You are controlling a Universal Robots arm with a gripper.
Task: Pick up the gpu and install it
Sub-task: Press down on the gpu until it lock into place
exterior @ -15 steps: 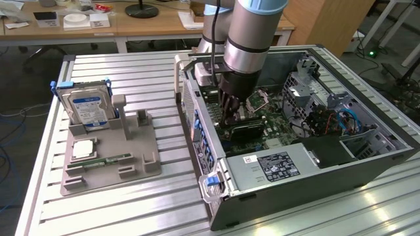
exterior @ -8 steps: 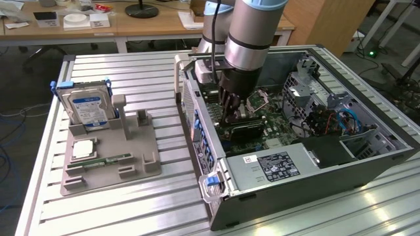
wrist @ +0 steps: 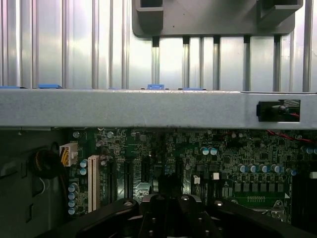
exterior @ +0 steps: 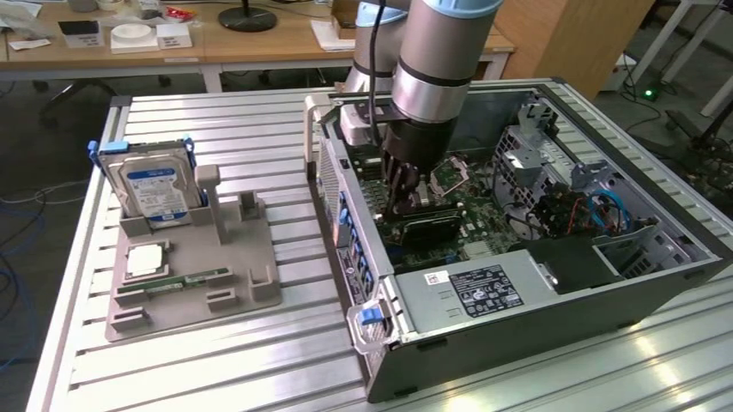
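The gpu (exterior: 428,228) is a dark-faced card standing on edge inside the open computer case (exterior: 641,283), low over the green motherboard (exterior: 487,215). My gripper (exterior: 401,199) reaches straight down into the case from above and is shut on the card's upper edge. In the wrist view the black fingers (wrist: 148,210) meet over the motherboard's (wrist: 223,153) expansion slots, with the case's grey side wall (wrist: 148,109) across the middle. The card's lower edge and the slot under it are hidden by the card and fingers.
A grey parts stand (exterior: 195,275) lies at the exterior view's left, holding a silver hard drive with a blue label (exterior: 154,184), a memory stick (exterior: 184,281) and a square chip (exterior: 147,258). The power supply (exterior: 481,287) and drive cage cables (exterior: 572,210) crowd the case.
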